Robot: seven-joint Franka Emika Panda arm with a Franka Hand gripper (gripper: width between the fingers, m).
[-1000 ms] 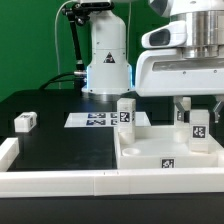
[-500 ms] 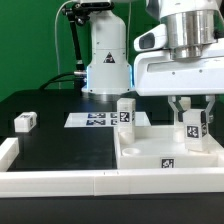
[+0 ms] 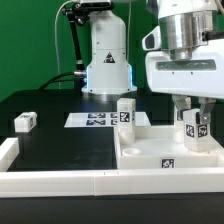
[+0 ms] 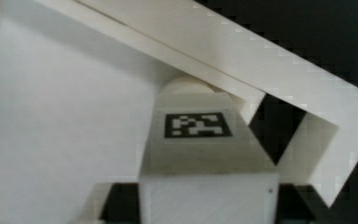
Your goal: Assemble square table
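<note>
The white square table top (image 3: 165, 152) lies at the exterior view's lower right, rim up. One white tagged leg (image 3: 125, 112) stands at its far left corner. My gripper (image 3: 195, 124) is down over a second upright leg (image 3: 196, 130) at the near right corner, shut on it. In the wrist view this leg (image 4: 197, 130) sits between my gripper's (image 4: 197, 205) black pads (image 4: 126, 200), which touch both its sides, close to the top's raised rim (image 4: 247, 60). A third leg (image 3: 25, 122) lies loose on the black table at the left.
The marker board (image 3: 92, 119) lies flat behind the top, in front of the robot base (image 3: 107, 60). White border rails run along the front (image 3: 60, 181) and the left edge (image 3: 8, 150) of the black table.
My hand has shifted slightly toward the exterior view's left above the right leg, and its fingers have stayed against the leg's sides. The other legs and the top have not moved.
</note>
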